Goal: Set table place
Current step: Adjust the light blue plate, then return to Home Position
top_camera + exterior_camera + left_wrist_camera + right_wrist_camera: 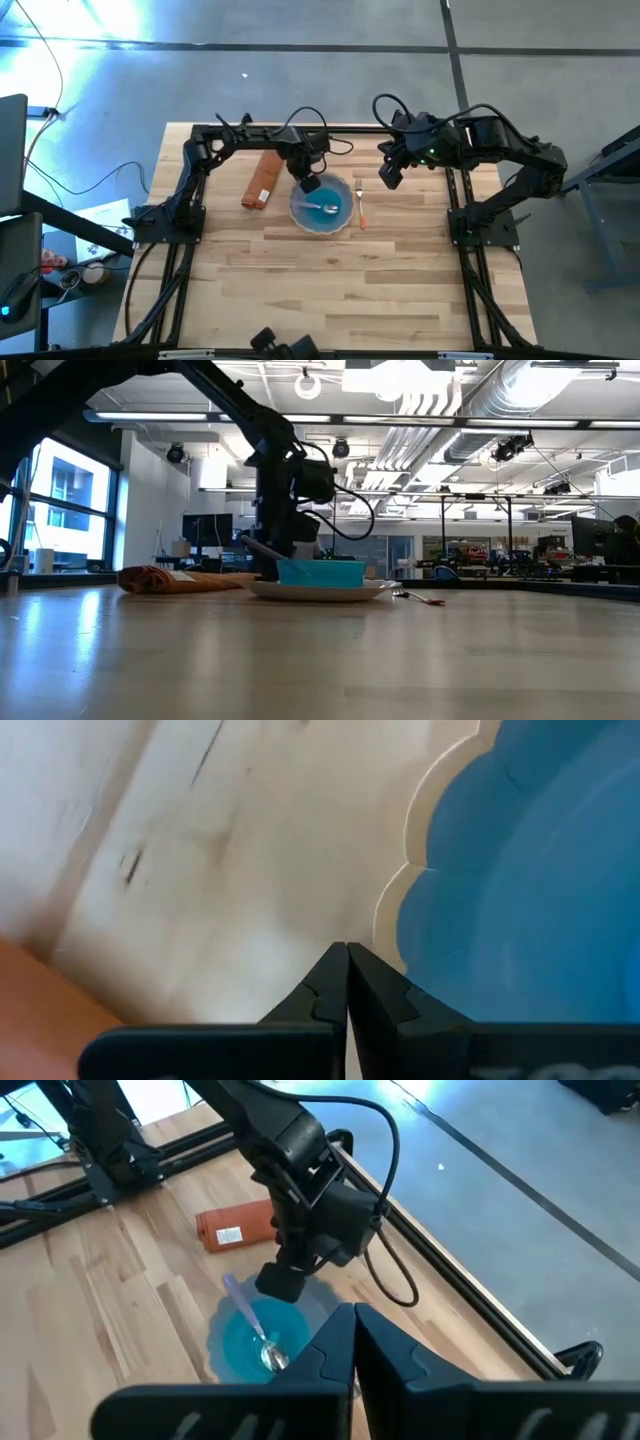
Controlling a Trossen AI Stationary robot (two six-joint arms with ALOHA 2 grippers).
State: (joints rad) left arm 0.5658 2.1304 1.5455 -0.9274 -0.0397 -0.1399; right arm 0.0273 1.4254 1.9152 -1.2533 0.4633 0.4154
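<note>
A blue bowl (322, 205) stands on a white scalloped plate (300, 222) at the far middle of the light-wood table (330, 290). A spoon (262, 1342) lies in the bowl, its handle leaning on the bowl's left rim. A fork (360, 208) lies right of the plate. A rolled orange napkin (262, 180) lies left of it. My left gripper (347, 960) is shut, low over the plate's far-left rim (400, 890). My right gripper (353, 1320) is shut and empty, raised at the far right (388, 170). My left gripper points down with its shut fingertips (325, 978) at the plate's scalloped rim, beside the blue bowl (520, 890). Whether they touch the plate, I cannot tell.
The black rail frame (300, 128) runs along the far edge and down both sides. The near half of the table is bare wood. In the low view the napkin (170, 580), bowl (320, 572) and fork (420, 597) stand in a row.
</note>
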